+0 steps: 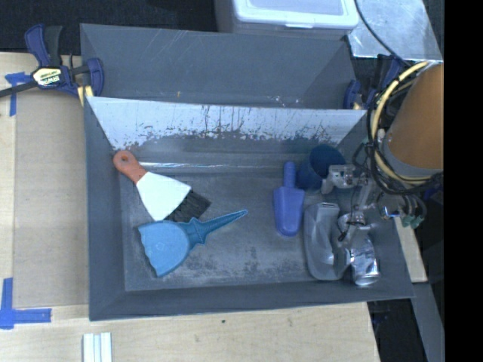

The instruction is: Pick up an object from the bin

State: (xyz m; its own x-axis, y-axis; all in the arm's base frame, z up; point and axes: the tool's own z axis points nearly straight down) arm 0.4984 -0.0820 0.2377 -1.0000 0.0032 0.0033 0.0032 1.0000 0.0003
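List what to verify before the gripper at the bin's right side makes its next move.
1. Gripper inside the bin: ok, it is low at the right front corner.
2. A thing within reach: ok, a clear shiny plastic piece lies just beside it.
3. Something already held: cannot tell.
4. Gap to the dark blue scoop: cannot tell; it lies just left of the clear piece and may touch it.
5. Room toward the right wall: not ok, the gripper is close against it.
6. Other things out of the way: ok, the white brush and the light blue funnel lie far to the left.
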